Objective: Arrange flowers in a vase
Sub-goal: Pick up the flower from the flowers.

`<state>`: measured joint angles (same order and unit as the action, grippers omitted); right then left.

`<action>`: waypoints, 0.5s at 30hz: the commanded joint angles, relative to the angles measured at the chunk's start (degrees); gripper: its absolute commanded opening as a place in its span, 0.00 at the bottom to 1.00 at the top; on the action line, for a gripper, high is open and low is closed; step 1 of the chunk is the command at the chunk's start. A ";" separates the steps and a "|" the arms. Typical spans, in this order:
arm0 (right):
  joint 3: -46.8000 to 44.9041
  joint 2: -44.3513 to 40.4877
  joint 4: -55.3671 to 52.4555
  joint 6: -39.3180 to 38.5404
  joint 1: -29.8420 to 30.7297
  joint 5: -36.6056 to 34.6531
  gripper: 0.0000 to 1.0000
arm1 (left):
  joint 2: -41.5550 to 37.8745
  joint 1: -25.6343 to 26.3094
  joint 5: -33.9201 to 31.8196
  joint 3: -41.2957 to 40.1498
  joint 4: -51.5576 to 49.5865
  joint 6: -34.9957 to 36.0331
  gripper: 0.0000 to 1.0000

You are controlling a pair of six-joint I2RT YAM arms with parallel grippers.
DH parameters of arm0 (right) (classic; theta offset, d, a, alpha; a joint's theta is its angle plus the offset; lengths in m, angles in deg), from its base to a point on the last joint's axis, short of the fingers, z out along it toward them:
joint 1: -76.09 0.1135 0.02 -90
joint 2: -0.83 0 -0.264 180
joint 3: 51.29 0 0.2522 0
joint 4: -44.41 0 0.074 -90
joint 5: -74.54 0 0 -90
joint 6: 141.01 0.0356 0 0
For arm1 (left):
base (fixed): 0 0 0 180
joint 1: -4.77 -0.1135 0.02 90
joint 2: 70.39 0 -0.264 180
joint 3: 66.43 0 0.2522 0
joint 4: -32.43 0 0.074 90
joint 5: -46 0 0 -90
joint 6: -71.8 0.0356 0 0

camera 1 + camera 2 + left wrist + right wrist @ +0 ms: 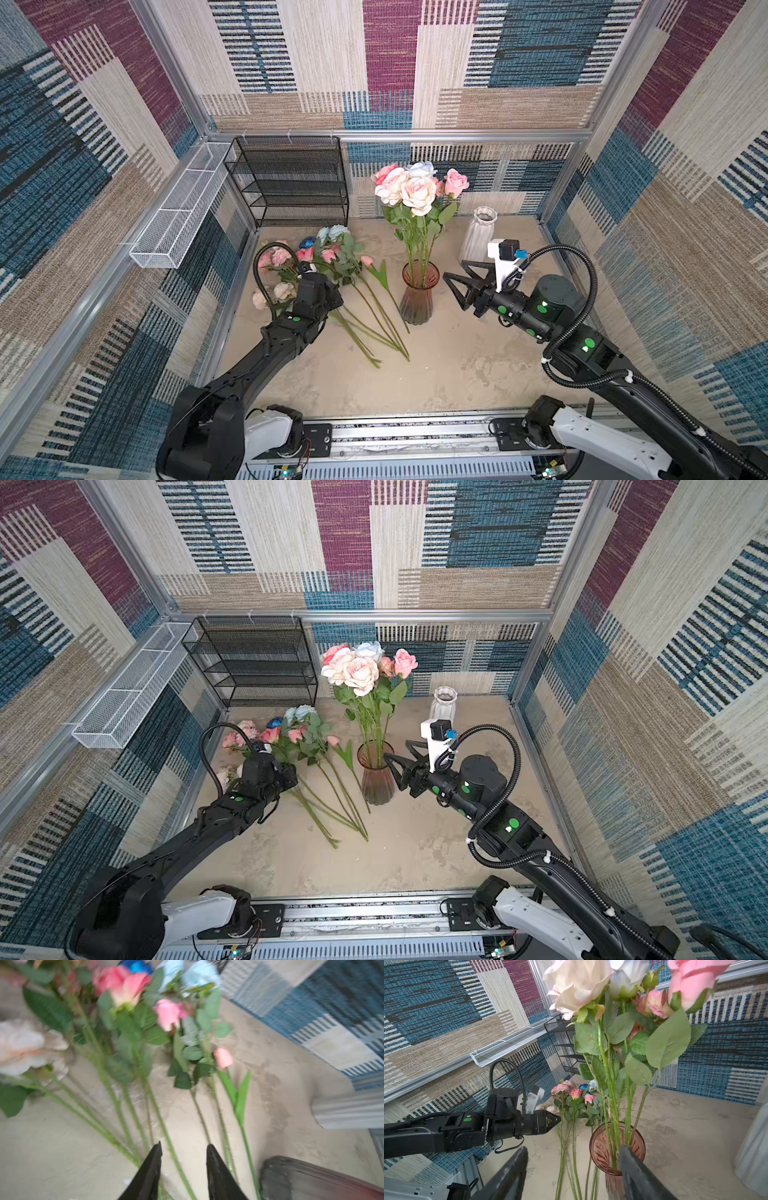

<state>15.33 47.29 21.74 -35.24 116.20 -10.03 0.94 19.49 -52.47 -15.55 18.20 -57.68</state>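
Nearest on the sandy counter (pixel 457 365) lie the cut ends of the loose flowers (pixel 332 257), their long green stems fanning away toward the left rear.

The left tool (pixel 184 1147) hangs low over these stems, on the robot's left side. Its 2 fingers stand a moderate way apart. 1 stem runs between them, but nothing is gripped. The left wrist view is blurred.

On the other side, the right tool (pixel 454 269) is spread wide and carries nothing. It points at the pink glass vase (pixel 417 299) from close beside it. In the right wrist view 1 finger overlaps the rim, and I cannot tell whether it touches.

The glass vase stands upright near mid-counter and holds a bunch (pixel 415 187) of cream, pink and pale white roses rising well above it. Just left of it lies the short pink tulip (pixel 367 260), at the right edge of the loose flowers.

Farther back are the loose heads: pink, peach and pale blue, with 1 deep blue bloom (pixel 307 242).

A white ribbed vase (pixel 478 237) stands behind the right tool. A black mesh rack (pixel 291 178) sits against the rear wall, and a white wire basket (pixel 178 216) is fixed on the left wall.
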 commanded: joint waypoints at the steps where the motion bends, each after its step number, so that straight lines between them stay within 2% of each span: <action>1: -0.13 -0.40 0.56 0.50 0.05 -0.23 0.70 | 3.08 -3.26 4.25 -1.44 4.40 -7.05 0.35; 6: -0.40 -0.43 0.56 0.36 0.00 -0.48 0.68 | 8.11 -6.95 5.62 -1.40 7.55 -7.62 0.34; 15: -0.46 -0.06 0.85 0.19 0.05 -0.59 0.66 | 15.12 -8.74 5.48 0.84 10.99 -7.09 0.25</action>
<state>14.83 47.16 21.72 -35.24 116.20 -10.07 14.71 10.92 -46.83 -15.53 26.76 -63.72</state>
